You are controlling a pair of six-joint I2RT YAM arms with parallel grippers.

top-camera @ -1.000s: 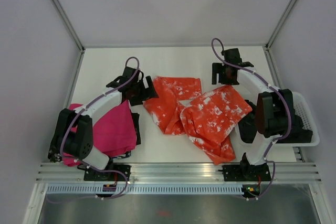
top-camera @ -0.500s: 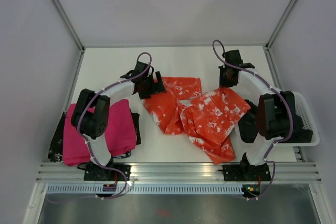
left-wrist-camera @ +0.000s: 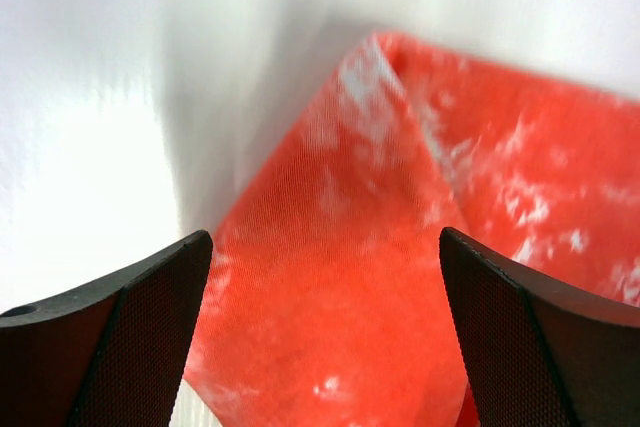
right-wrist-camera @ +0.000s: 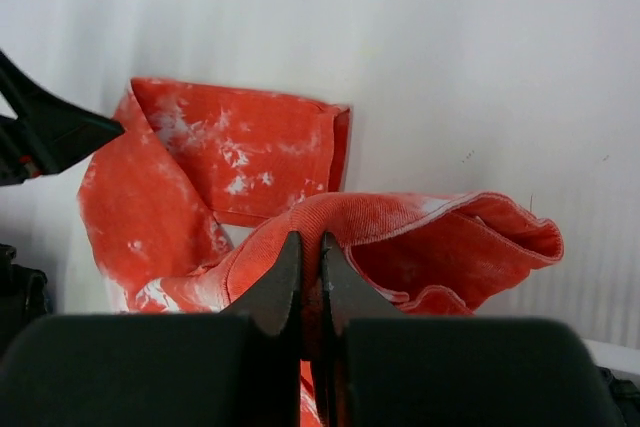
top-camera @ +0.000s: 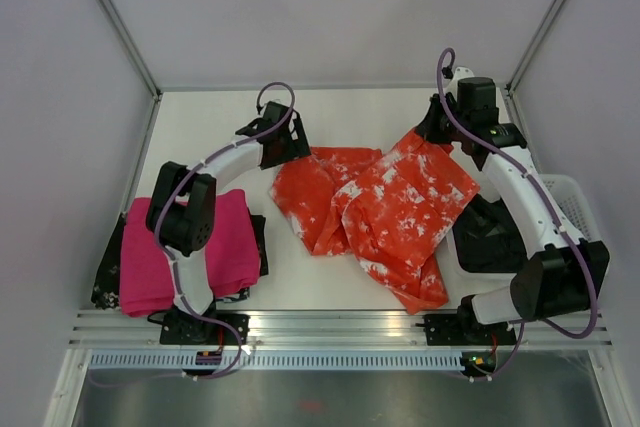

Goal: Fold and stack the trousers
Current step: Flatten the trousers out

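Trousers (top-camera: 385,212) sit crumpled, right gripper (right-wrist-camera: 308,247) pinching a hem near the far-right worktop (top-camera: 220,112) corner, probably to spread them, left gripper (left-wrist-camera: 325,237) gaping over another edge.

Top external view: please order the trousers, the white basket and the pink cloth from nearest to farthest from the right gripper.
1. The trousers: mid-table, their far edge pinched in the shut right gripper.
2. The white basket: at the table's right edge.
3. The pink cloth: far left, by the near edge.
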